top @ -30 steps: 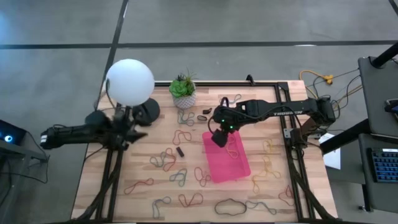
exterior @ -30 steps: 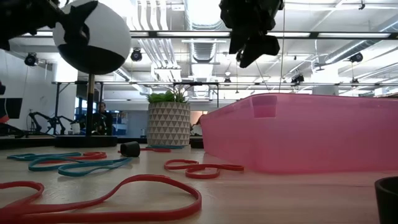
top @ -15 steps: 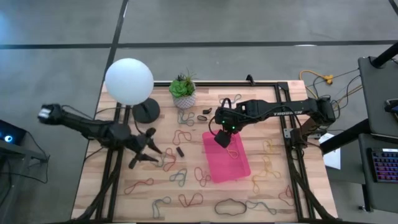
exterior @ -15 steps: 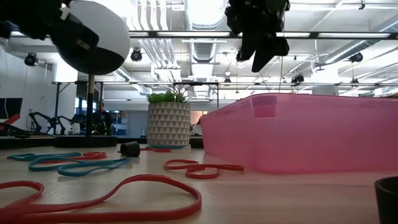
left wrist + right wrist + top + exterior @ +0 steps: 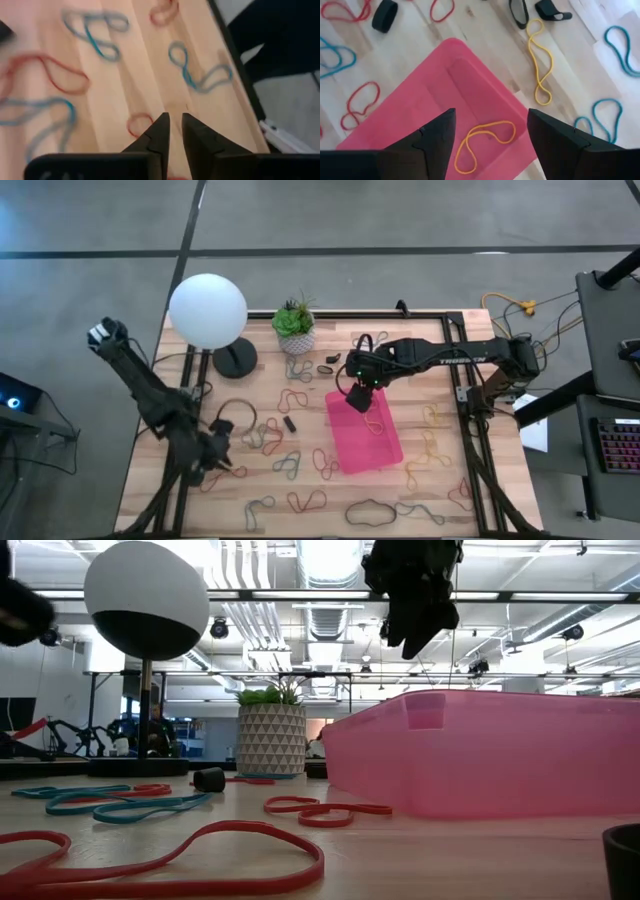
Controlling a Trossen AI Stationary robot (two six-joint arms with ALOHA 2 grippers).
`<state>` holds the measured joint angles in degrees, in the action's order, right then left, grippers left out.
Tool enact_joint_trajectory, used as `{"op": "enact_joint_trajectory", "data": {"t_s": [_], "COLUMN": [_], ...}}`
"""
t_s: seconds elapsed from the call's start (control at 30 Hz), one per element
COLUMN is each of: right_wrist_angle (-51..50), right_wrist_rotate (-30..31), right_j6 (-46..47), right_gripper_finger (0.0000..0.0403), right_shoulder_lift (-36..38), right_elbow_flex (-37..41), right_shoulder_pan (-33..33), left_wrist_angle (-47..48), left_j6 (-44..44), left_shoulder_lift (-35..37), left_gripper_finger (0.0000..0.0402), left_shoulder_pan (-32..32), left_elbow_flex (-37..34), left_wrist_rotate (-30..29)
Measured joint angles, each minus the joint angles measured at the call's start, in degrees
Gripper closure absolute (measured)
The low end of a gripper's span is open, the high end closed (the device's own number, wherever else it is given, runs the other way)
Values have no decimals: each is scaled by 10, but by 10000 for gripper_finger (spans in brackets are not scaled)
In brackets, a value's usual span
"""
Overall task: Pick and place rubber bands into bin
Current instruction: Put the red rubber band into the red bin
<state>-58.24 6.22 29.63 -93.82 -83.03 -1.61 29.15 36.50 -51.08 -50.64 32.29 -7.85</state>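
Many rubber bands [image 5: 300, 465] in red, yellow, blue and tan lie loose on the wooden table around the pink bin [image 5: 372, 448]. One yellow band [image 5: 485, 140] lies inside the bin. My right gripper [image 5: 356, 396] hangs open above the bin's far end, nothing between its fingers [image 5: 435, 135]. My left gripper [image 5: 216, 458] slants down over the table's near left part. Its fingers [image 5: 161, 129] stand almost together, a thin slit between them, nothing in it. A small red band [image 5: 138, 124] lies on the wood just beside their tips, and a blue one [image 5: 200, 70] farther off.
A white globe lamp [image 5: 208, 310] and a potted plant [image 5: 296, 330] stand at the far left. A black block [image 5: 290, 423] and a black ring [image 5: 328, 361] lie among the bands. The table's left edge [image 5: 235, 65] runs close to my left gripper.
My left gripper has swung from beside the lamp's base toward the table's near edge and tipped from level to slanting down. Its spread fingers have drawn together. My right gripper has stayed over the bin, still open.
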Motion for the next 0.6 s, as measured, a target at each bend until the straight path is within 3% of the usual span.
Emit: {"op": "enact_joint_trajectory", "data": {"t_s": [0.23, 0.47, 0.6], "right_wrist_angle": [1, 2, 2], "right_wrist_rotate": [6, 15, 25], "right_j6": [-44, -72, -85], "right_gripper_finger": [172, 172, 172], "right_shoulder_lift": [0, 0, -1], "right_elbow_flex": [2, 2, 2], "right_shoulder_pan": [1, -2, -9], "left_wrist_angle": [-54, -281, -320], "left_j6": [97, 175, 198], "left_shoulder_lift": [-121, -206, -229], "left_gripper_finger": [384, 384, 385], "left_shoulder_pan": [-70, -51, -50], "left_elbow_flex": [9, 18, 18], "left_wrist_rotate": [3, 4, 0]}}
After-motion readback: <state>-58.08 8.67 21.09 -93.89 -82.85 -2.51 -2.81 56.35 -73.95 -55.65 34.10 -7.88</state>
